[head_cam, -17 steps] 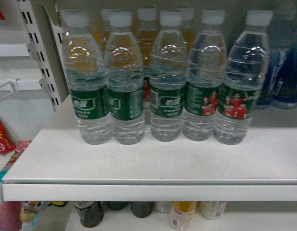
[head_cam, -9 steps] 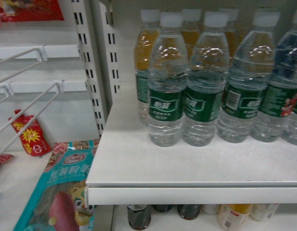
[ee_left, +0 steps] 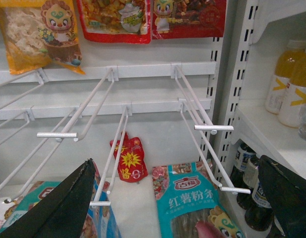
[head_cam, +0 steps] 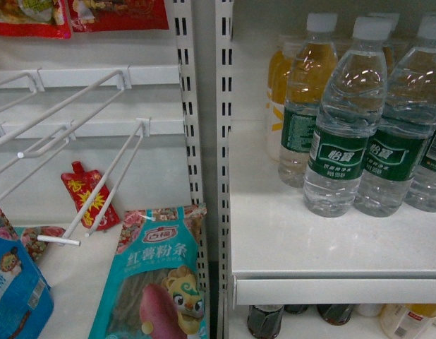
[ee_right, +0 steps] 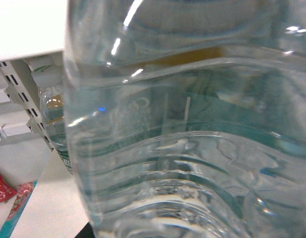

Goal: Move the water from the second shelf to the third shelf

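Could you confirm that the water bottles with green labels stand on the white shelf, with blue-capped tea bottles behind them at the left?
Not quite: the amber tea bottles behind the water bottles have white caps, not blue, as the head view shows. The rest holds; they stand on the white shelf.

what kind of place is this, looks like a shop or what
Most likely a small shop or supermarket aisle. Rows of identical water bottles stand on a white shelf, snack packets hang from wire display hooks, and slotted shelving uprights divide the bays.
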Available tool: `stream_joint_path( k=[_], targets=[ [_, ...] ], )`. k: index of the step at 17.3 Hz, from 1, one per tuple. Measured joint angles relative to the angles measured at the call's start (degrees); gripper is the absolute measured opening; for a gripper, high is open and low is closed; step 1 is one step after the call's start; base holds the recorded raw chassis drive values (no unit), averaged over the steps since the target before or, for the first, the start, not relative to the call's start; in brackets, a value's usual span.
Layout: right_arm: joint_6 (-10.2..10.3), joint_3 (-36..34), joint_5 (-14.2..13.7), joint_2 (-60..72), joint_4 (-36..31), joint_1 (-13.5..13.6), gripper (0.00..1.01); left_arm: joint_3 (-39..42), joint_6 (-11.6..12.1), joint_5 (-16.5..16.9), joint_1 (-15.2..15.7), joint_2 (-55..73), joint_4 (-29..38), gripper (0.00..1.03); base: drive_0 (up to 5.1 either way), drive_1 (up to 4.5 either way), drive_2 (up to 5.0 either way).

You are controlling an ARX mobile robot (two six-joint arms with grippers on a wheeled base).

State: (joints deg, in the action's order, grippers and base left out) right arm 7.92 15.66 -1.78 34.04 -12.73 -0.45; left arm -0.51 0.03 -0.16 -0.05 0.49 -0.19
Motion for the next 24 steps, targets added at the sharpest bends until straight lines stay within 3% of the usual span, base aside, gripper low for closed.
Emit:
stream_joint_path(
  k=[4, 5, 6, 8, 11, 16, 21, 24],
  targets=[
    [0.0, 0.0, -0.2, 0.0, -0.1, 0.0, 0.4, 0.0, 0.0, 0.1, 0.0, 0.0, 0.0, 0.98, 0.0, 0.0, 0.0],
    [-0.4, 0.1, -3.7, 0.8, 0.6, 0.7, 0.4, 0.0, 0.0, 0.1, 0.0, 0.0, 0.0, 0.98, 0.0, 0.0, 0.0],
    [-0.5, 0.1, -4.9, 3.4, -0.6, 0.0, 0.4, 0.0, 0.0, 0.1, 0.0, 0.0, 0.0, 0.98, 0.0, 0.0, 0.0],
    [-1.1, 0.1, -4.5, 10.3, -5.0, -1.9, 0.4, 0.0, 0.0, 0.1, 0.0, 0.0, 0.0, 0.98, 0.0, 0.0, 0.0],
    [-1.1, 1.9, -1.0, 21.1, -13.1, -2.3, 0.4, 0.0, 0.0, 0.1, 0.0, 0.0, 0.0, 0.98, 0.0, 0.0, 0.0],
    [-1.5, 4.6, -2.4, 35.6, -24.3, -2.2, 0.4, 0.0, 0.0, 0.1, 0.0, 0.0, 0.0, 0.98, 0.0, 0.0, 0.0],
    [-1.3, 6.7, -3.6, 37.7, -25.5, -2.0, 0.4, 0.0, 0.0, 0.1, 0.0, 0.0, 0.0, 0.98, 0.0, 0.0, 0.0],
    [-1.7, 5.4, -1.6, 34.7, -23.7, -2.7, 0.4, 0.0, 0.0, 0.2, 0.0, 0.0, 0.0, 0.98, 0.0, 0.0, 0.0]
  ],
)
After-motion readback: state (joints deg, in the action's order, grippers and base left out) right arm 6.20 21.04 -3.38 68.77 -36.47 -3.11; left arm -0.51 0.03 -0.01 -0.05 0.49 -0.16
